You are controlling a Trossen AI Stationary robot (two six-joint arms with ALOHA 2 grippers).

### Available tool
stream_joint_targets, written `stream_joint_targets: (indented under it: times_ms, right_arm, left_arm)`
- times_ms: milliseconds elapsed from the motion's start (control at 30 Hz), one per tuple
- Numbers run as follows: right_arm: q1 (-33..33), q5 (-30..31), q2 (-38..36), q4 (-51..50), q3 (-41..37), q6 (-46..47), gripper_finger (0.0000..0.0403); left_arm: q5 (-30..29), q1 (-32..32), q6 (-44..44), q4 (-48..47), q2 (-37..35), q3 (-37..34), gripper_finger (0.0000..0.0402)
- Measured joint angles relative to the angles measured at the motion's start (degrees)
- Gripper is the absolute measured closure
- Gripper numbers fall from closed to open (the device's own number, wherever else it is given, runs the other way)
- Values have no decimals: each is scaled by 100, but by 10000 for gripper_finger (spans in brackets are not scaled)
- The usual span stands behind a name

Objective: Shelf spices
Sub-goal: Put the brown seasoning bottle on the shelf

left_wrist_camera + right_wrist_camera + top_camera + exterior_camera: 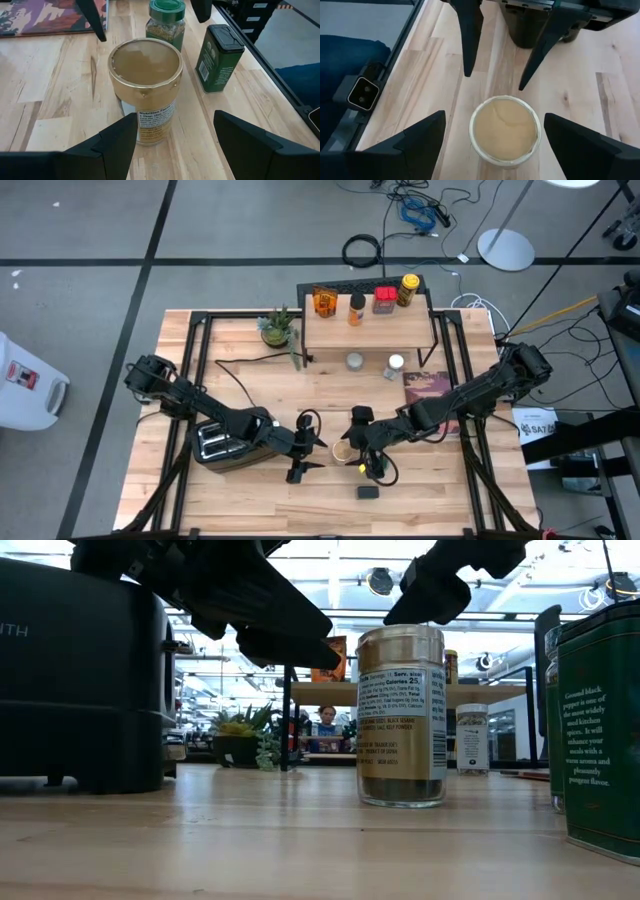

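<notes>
So both my arms are reaching in toward the middle of the table, meeting over one gold-capped spice jar (343,451) that stands upright on the wood tabletop (450,500), near the front and well short of the shelf (368,330). My left gripper (306,454) comes in low from the toaster (225,442) side, fingers spread wide with the jar sitting between them and just ahead, not touching as far as my wrist view shows. My right gripper (495,142) angles in from the other side and hangs right above the jar, jaws wide apart and holding nothing, cap centered in the gap below. A green-lidded jar (166,22) and a dark green tin (218,58) stand just beside it. Four spices are already up on the shelf, and two more sit on the table in front of it, though from above I can't really tell what they are.
</notes>
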Motion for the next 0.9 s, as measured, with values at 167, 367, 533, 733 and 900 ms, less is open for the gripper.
stream_joint_targets:
  times_ms: [167,367,533,733,900]
  right_arm:
    - [0,0,113,81,0,1,76]
    - [4,255,192,-288,0,21,76]
    - [0,429,136,-169,-2,-4,76]
    - [4,428,138,-223,-2,1,76]
    - [2,444,138,-469,-2,106,76]
  left_arm:
    - [-27,0,2,1,0,0,130]
    - [-248,-4,-34,2,12,0,130]
    - [-362,-4,-111,277,219,30,130]
    - [-359,-9,-149,732,482,24,130]
    - [-426,-9,-147,694,492,18,130]
